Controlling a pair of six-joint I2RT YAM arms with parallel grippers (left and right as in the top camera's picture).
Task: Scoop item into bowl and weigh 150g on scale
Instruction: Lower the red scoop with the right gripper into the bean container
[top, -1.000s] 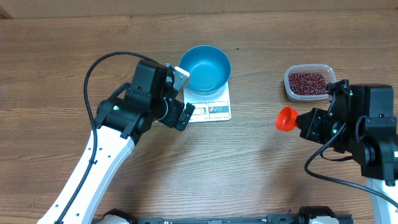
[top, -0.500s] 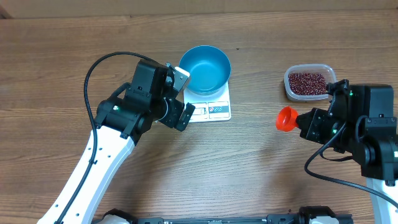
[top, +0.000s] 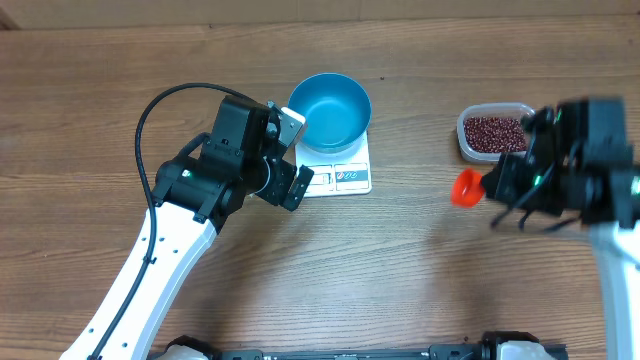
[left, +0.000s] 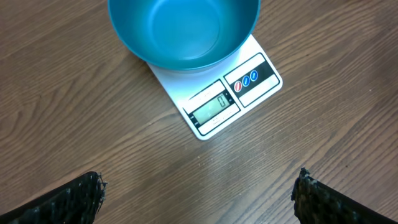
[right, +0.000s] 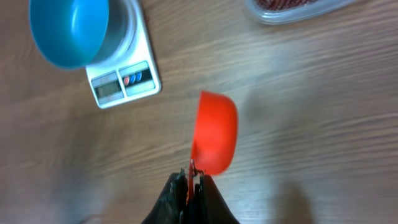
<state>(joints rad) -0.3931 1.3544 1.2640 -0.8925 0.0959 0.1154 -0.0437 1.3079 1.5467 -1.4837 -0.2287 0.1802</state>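
Brown desk (top: 400, 280) below. Right end effector (right: 189, 180) squeezes the red scoop (right: 214, 140); left end effector (left: 199, 202) gapes wide, empty. A tilt would spill nothing; the scoop is empty.

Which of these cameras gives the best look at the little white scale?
The left wrist view: the scale is large and sharp, display window and buttons clear, blue bowl on it. The overhead view shows it small, half under the bowl; the right wrist view shows it blurred in a corner.
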